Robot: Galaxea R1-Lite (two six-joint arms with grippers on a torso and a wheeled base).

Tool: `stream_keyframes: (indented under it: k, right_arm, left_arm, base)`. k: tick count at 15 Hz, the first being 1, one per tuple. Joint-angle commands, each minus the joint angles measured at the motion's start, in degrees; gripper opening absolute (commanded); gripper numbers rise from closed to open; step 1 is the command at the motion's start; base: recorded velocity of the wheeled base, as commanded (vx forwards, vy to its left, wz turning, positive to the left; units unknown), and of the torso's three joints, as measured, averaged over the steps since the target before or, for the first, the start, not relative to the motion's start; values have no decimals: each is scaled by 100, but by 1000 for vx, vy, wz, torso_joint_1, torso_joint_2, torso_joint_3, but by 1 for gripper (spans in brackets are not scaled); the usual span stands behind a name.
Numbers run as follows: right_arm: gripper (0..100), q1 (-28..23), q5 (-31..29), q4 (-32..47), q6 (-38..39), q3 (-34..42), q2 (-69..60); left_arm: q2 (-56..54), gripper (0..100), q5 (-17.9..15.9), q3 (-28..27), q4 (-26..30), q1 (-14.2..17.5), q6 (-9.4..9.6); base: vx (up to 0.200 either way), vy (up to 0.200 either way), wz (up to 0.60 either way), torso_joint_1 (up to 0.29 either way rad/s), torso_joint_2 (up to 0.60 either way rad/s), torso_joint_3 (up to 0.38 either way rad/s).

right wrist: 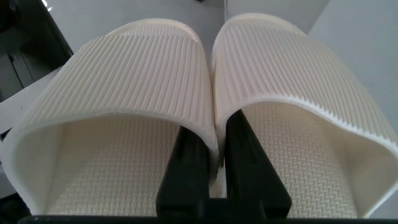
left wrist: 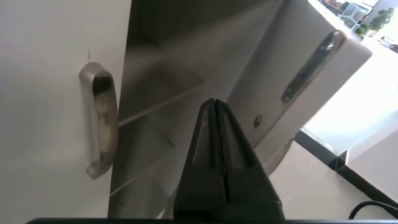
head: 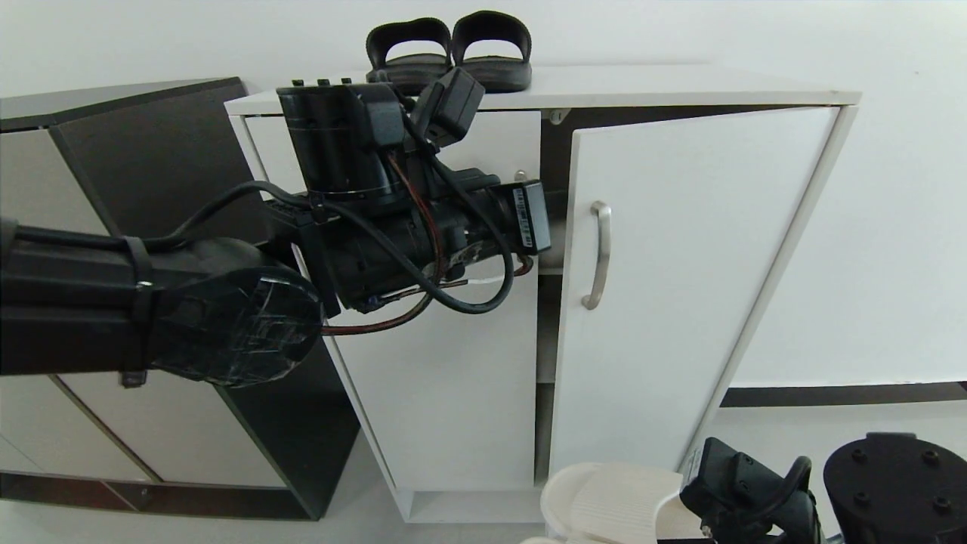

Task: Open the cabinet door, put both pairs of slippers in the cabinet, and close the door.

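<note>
Cream slippers (right wrist: 149, 81) sit clamped in right tool (right wrist: 213, 140); left tool (left wrist: 216, 111) (fingers together) faces ajar cabinet (head: 446, 393), black slippers (head: 487, 34) on top.

The gripper (left wrist: 215, 107) has its two fingers pressed together, pointing at twelve o'clock into the cabinet's shadowed opening, where shelves (left wrist: 158, 102) show. At ten o'clock from its tips, a curved metal handle (left wrist: 102, 121) sits on the near white door (left wrist: 50, 87). At two o'clock, the other door (left wrist: 292, 106) stands swung outward, carrying its own handle (left wrist: 311, 59).
</note>
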Motion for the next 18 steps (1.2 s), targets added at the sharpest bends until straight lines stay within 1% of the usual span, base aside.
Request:
stream_keyframes:
  k: [1,2,4,5,6,8,9,10,11,12,13,14,15,16,17,18]
  right_arm:
    - [0,29,0,-9,-1,1,97]
    - [0,47,0,-9,-1,10,115]
    - [0,117,9,0,-1,80,97]
    - [0,214,44,-9,-10,203,71]
    - [0,407,44,-9,-141,405,0]
    - [0,609,53,-18,-458,608,-61]
    - [0,618,44,-36,-475,599,-52]
    - [0,583,17,-53,-414,511,-17]
    - [0,504,9,-62,-388,397,18]
    - [0,381,-9,-62,-308,274,88]
    - [0,170,-246,-71,78,-166,273]
    - [0,91,-730,-71,456,-465,466]
    - [0,38,-1468,-71,852,-834,756]
    - [0,-15,-1969,-71,992,-1054,1002]
    - [0,-217,-2901,-150,1045,-1414,1442]
    - [0,-357,-3525,-361,1071,-1634,1741]
  left_arm:
    - [107,0,3,-44,-2,2,-2]
    - [107,0,3,-44,-2,-6,-2]
    - [63,0,38,-9,-2,-173,-2]
    - [10,0,64,52,-2,-340,16]
    - [-96,0,161,140,6,-569,51]
    - [-104,0,284,167,-2,-1105,148]
    - [-78,0,284,140,-11,-1193,192]
    - [-69,0,293,132,-20,-1193,209]
    - [-78,0,310,149,-81,-1114,209]
    - [-96,0,381,184,-169,-929,209]
    - [-166,0,803,299,-503,-534,209]
    - [-307,0,1224,404,-679,-297,209]
    - [-614,0,1690,676,-776,-33,227]
    - [-913,0,1936,940,-758,134,323]
    - [-1642,0,2437,1670,-714,266,763]
    - [-2275,0,3000,2452,-653,371,1167]
  base:
    - [0,0,0,0,0,0]
    - [-200,0,0,2,2,2]
    - [-200,0,0,10,2,0]
    - [-200,0,0,2,2,2]
    - [-200,0,0,-7,-2,7]
    - [-200,0,0,-5,-2,2]
    - [-200,0,0,2,-2,-2]
    - [-200,0,0,-2,2,2]
    - [0,0,0,0,0,0]
    - [0,0,0,0,0,0]
    - [0,0,0,0,0,0]
    - [0,0,0,0,0,0]
    - [0,0,0,0,0,0]
    - [0,0,0,0,0,0]
    - [0,0,0,0,0,0]
    - [0,0,0,0,0,0]
